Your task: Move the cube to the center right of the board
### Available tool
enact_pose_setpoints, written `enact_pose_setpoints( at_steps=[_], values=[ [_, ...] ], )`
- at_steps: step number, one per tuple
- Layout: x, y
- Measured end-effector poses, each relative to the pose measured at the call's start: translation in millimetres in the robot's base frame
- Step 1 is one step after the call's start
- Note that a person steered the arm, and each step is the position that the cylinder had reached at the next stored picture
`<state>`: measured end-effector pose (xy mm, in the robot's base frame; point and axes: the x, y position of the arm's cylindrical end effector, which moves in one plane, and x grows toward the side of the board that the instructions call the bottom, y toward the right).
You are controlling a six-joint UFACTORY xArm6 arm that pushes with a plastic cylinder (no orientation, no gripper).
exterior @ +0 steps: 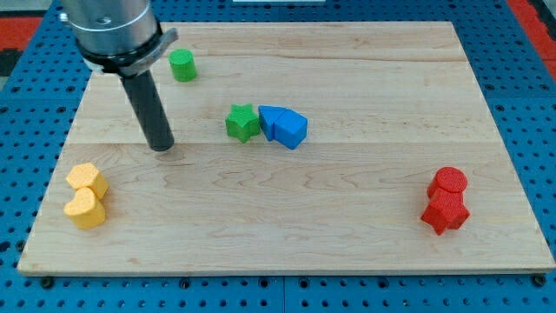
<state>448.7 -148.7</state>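
Note:
The blue cube lies a little left of the board's middle. It touches a second blue block, wedge-like in shape, on its left, with a green star left of that. My tip rests on the board to the left of this group, about a hand's width from the green star, touching no block. The rod rises to the arm's grey housing at the view's top left.
A green cylinder stands near the top left, just right of the rod. A yellow hexagon and a yellow heart sit at the left edge. A red cylinder and a red star sit at the lower right. The wooden board lies on blue pegboard.

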Motion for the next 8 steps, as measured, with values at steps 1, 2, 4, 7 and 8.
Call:
enact_pose_setpoints(
  at_steps=[1,2,4,7,8],
  values=[
    [0.0,15.7],
    [1.5,20.1],
    [12.9,121.1],
    [-31.1,225.2],
    [-36.9,195.5]
  ],
)
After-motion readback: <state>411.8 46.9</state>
